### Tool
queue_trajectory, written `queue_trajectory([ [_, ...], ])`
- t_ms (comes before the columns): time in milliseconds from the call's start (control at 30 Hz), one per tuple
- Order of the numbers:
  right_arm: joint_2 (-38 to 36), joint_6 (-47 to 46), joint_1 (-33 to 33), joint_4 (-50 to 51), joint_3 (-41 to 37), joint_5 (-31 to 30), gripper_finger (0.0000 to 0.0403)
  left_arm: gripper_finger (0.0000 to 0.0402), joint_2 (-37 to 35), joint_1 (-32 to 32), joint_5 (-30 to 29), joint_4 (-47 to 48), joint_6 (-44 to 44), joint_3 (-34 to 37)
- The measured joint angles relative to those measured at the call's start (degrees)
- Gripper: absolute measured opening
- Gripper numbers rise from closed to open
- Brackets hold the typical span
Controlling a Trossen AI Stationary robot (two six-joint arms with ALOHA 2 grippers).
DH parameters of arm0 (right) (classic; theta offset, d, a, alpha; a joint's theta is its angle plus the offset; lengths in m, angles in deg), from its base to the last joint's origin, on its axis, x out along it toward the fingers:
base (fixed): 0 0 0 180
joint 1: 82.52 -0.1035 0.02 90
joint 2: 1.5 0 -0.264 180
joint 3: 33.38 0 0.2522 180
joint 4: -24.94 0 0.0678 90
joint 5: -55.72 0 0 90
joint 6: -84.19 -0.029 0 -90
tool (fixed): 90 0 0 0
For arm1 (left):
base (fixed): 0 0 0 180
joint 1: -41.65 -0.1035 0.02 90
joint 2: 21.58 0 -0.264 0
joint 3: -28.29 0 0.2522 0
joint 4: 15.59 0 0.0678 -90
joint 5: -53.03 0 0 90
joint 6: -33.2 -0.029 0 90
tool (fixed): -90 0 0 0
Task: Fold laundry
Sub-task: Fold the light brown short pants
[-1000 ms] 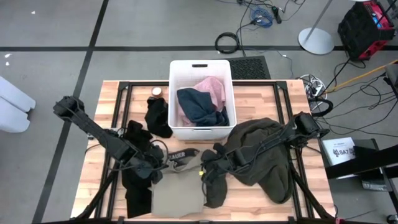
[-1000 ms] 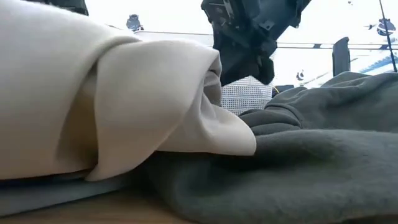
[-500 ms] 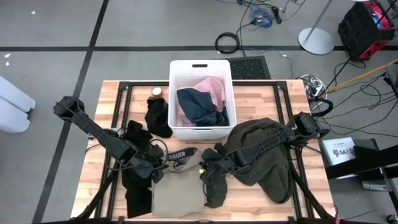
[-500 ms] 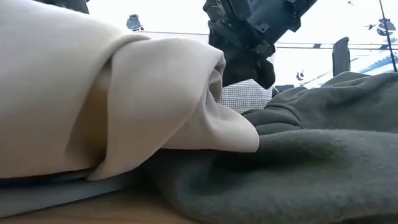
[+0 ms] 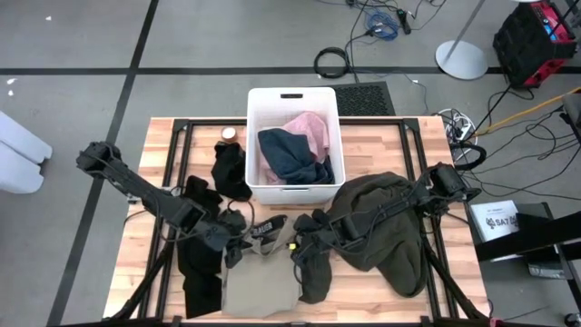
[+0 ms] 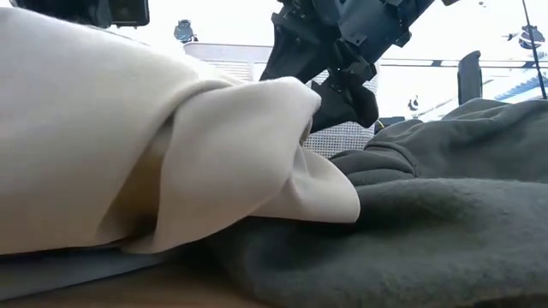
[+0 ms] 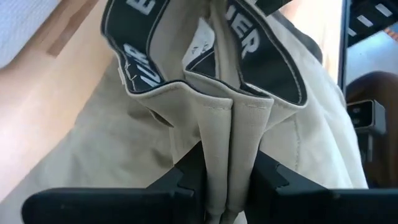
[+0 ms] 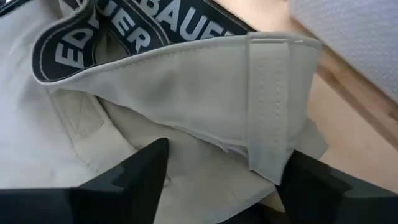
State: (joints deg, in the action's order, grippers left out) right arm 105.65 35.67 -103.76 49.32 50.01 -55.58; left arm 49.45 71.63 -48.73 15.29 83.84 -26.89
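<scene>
My left gripper (image 7: pixel 230 180) pinches a folded seam of the tan pants (image 7: pixel 93 143), seen best in its wrist view. My right gripper (image 8: pixel 224 177) stands spread around their waistband. From above, the pants (image 5: pixel 259 286) lie at the table's (image 5: pixel 136 245) near edge, beside the olive garment (image 5: pixel 381 227); pink and navy laundry fills the far bin (image 5: pixel 292 96).
</scene>
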Motion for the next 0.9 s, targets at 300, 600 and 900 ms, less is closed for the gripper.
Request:
queue_trajectory([
  [300, -0.02, 1.17, 0.78, -0.07, 0.0, 2.48, 0.0293, 0.008, 0.0, -1.14, 3.26, 3.12, -2.13, -2.29],
  [600, -0.13, 1.61, 1.18, -0.08, 0.0, 3.71, 0.0289, 0.0128, 0.0, -1.14, 1.17, 2.72, -8.41, -2.45],
  [900, -0.17, 1.68, 1.16, -0.09, 0.0, 3.71, 0.0288, 0.013, 0.0, -0.94, 1.47, 2.13, -8.2, -2.45],
])
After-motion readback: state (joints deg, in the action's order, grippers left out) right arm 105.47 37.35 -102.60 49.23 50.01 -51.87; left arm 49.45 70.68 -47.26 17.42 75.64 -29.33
